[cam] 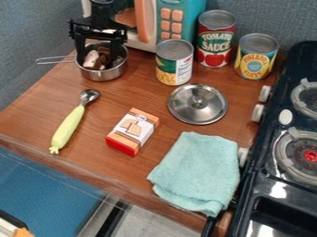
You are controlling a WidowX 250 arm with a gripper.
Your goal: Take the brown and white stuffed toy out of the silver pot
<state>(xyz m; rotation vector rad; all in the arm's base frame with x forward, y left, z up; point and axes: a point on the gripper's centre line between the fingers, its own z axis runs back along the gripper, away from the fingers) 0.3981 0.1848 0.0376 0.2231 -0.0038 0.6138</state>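
Note:
The gripper [98, 52] hangs at the upper left over a small metal pot [106, 74]. Its two fingers are spread apart, coming down at the left and right of the pot's opening. Brown and whitish pieces [91, 60] lie in the pot, below and between the fingers; whether a finger touches them I cannot tell. The pot's wire handle points left. Part of the pot's far rim is hidden behind the gripper.
A toy microwave [180, 21] stands behind, beside a corn can [174, 62], tomato sauce can [215, 39] and pineapple can [256, 55]. Nearer are a lid [197, 104], spoon [69, 124], cracker box [132, 131] and cloth [198, 171]. A stove [282, 185] borders the right.

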